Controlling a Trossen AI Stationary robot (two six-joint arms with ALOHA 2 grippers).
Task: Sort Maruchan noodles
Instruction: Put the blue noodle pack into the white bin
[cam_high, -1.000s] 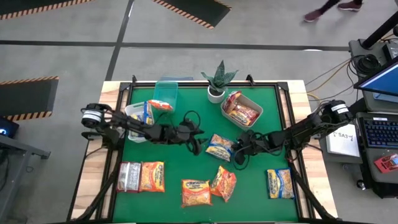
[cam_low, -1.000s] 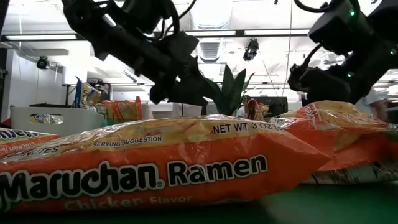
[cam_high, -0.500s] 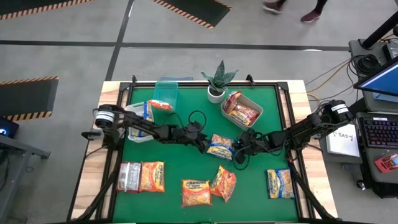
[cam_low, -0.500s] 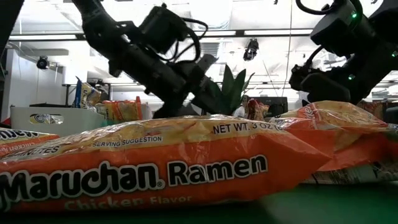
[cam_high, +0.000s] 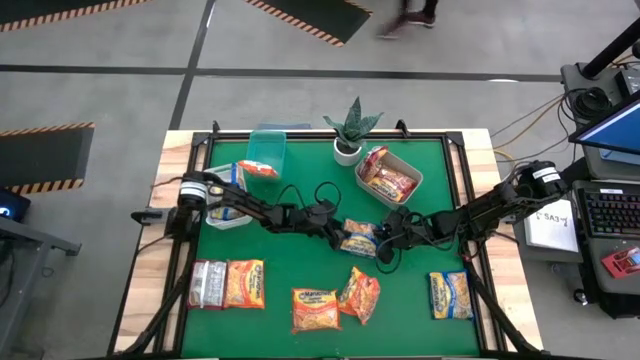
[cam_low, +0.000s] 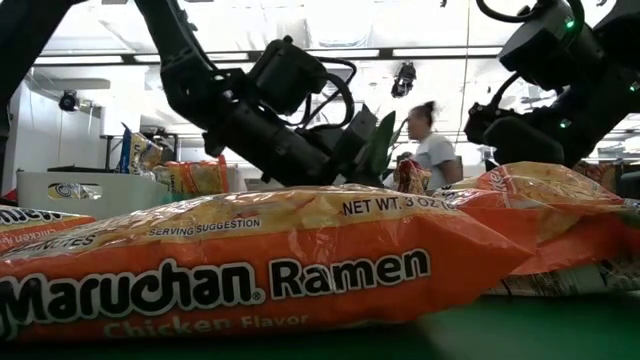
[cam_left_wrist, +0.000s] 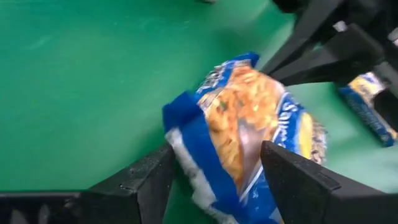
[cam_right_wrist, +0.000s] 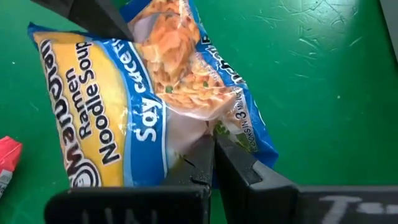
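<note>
A yellow-and-blue Maruchan packet (cam_high: 358, 238) lies mid-table between my two grippers. My left gripper (cam_high: 338, 230) is open at its left end. Its two fingers (cam_left_wrist: 155, 180) stand on either side of the packet's blue end (cam_left_wrist: 199, 155), and I cannot tell whether they touch it. My right gripper (cam_high: 385, 240) is shut at the packet's right edge. Other packets lie flat along the near side: a silvery one (cam_high: 207, 283), orange ones (cam_high: 245, 283) (cam_high: 315, 308) (cam_high: 360, 293) and a second yellow-and-blue one (cam_high: 451, 295). My right gripper pinches the packet's blue side edge (cam_right_wrist: 242, 146) between its two shut fingers, only at their tips. It comes slanting down from the table's right side. The packet's held side looks raised a little, and its other end reaches toward my left gripper.
At the far side stand a white bin (cam_high: 222, 190) with a packet, a clear teal bin (cam_high: 266, 150), a grey bin (cam_high: 388, 175) with red packets and a potted plant (cam_high: 350, 130). A big orange packet (cam_low: 260, 270) fills the low view's front. A person (cam_low: 430, 150) stands beyond the table.
My left gripper has gone down and toward the table's right edge, rolling as it went, and now has its fingers astride the packet's left end. The packet and my right gripper have kept their place.
</note>
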